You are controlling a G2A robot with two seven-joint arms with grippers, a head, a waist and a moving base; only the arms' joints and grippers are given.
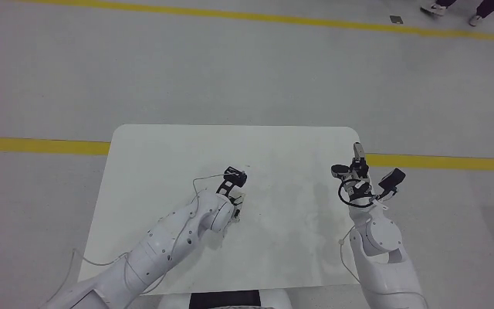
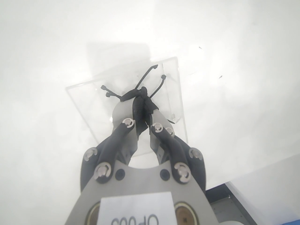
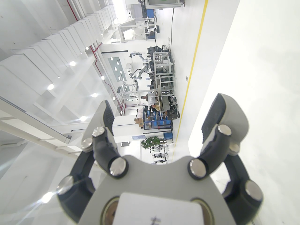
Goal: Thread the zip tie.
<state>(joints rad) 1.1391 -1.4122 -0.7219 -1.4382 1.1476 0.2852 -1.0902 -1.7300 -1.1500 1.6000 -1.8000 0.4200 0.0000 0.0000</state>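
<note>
Pickup, I judge: the left hand (image 2: 140,99) pinches shut on the black zip ties (image 2: 143,78) in a clear tray (image 2: 174,94) on the desk (image 1: 293,154); the open, empty right hand (image 3: 161,106) should next take a tail.

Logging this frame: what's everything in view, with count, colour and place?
table: one, white, in front of the robot
clear tray: one, transparent, on the table
zip ties: a bunch with four heads showing, black, gripped just above the clear tray
floor lines: two, yellow, on the grey floor around the table
left gripper: one, grey and black, jaws shut on the zip ties, over the clear tray
right gripper: one, grey and black, jaws open and empty, by the table's right side, aimed out at the room
</note>
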